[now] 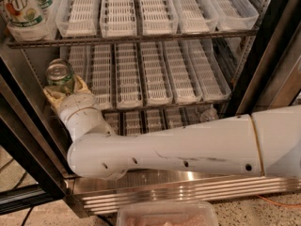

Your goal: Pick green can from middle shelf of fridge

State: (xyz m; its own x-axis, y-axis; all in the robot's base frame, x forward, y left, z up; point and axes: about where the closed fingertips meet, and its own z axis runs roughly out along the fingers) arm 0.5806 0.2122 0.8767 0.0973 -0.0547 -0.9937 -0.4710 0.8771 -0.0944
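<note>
A green can (60, 74) with a silver top stands at the far left of the middle shelf (155, 105) of the fridge (188, 187), beside the white lane trays (150, 72). My gripper (66, 86) reaches in from below. Its tan fingers (51, 94) sit on both sides of the can's lower body and are closed on it. The white wrist (80, 114) and long white forearm (188, 147) cross the fridge's lower front and hide much of the bottom shelf.
Two pale green and white drink containers (21, 11) stand at the left of the shelf above. The black door frame (270, 55) runs down the right. The ribbed steel base (188, 188) is below, with a clear plastic tub (167, 214) in front. Cables (14, 206) lie at lower left.
</note>
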